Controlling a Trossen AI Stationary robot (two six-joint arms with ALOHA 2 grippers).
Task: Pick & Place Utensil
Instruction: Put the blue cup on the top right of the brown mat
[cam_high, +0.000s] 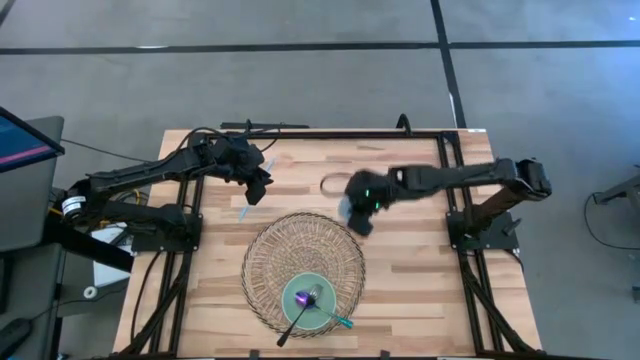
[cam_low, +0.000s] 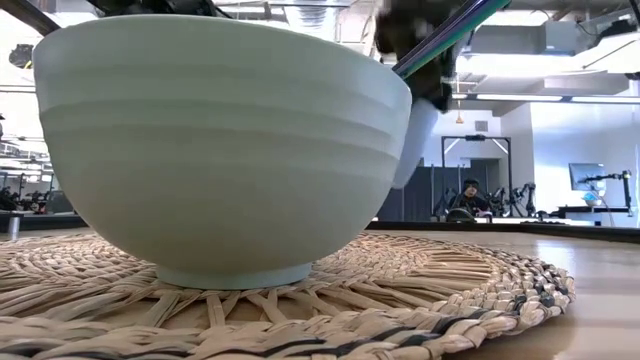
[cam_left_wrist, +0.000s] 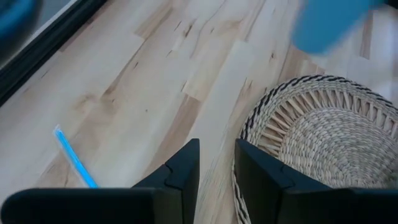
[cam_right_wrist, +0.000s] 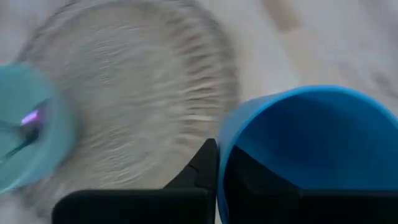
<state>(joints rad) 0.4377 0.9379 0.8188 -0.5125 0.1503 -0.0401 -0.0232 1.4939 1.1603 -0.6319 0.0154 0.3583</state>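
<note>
A blue cup (cam_right_wrist: 311, 149) — light, stiff, probably slick plastic — is pinched by its rim in the right gripper (cam_right_wrist: 217, 168) just beside the woven mat (cam_high: 300, 265), while utensils (cam_high: 310, 308) lie in the bowl (cam_high: 312, 300) on it.

We see a pale green ceramic bowl (cam_high: 312, 298) standing upright near the front edge of a round woven wicker mat (cam_high: 268, 262) on the wooden table. Inside it rest two utensils: a dark-handled spoon with a shiny silver head (cam_high: 303, 305), its handle leaning over the rim toward the front left, and a teal-handled utensil (cam_high: 336, 320) sticking out to the front right. A thin light blue plastic utensil (cam_left_wrist: 74, 158) lies flat on the bare wood just beside the mat's far left edge.
</note>
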